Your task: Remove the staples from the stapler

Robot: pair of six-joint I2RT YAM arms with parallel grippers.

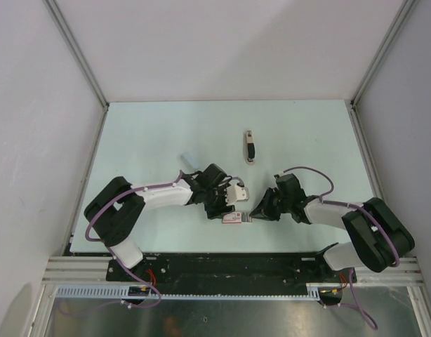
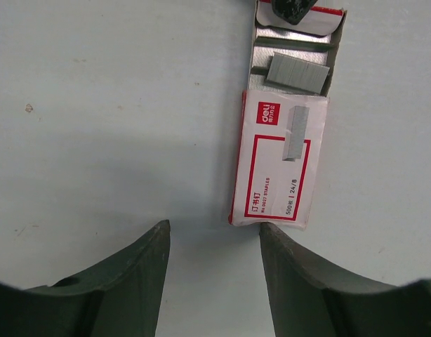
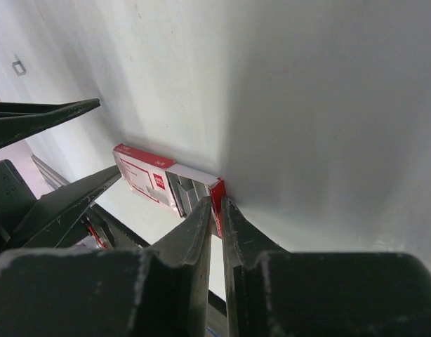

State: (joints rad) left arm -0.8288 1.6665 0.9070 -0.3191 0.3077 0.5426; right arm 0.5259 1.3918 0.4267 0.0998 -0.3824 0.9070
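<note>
Near the middle, left gripper [image 2: 214, 235] low over the pale tabletop [image 1: 152, 133], dark fingers [image 2: 156, 260] spread wide, nothing between them, tips just short of the closed end of a staple box [image 2: 279, 168]. Red-and-white staple box flat on the tabletop between the two grippers, printed face up, grey tray [image 2: 261, 42] slid partway out at the end away from the left gripper. In that tray, a short grey block of staples [image 2: 296, 74], slightly askew, untouched by either gripper. Farther back and a little to the right, stapler [image 1: 250, 147] flat on the tabletop, black and silver, long axis running front to back, well apart from the staple box and from both grippers. At right, right gripper [image 3: 218, 207] narrowed to a slit, pinching the red end flap [image 3: 217, 191] of the tray between its fingertips, facing the left gripper across the staple box.
</note>
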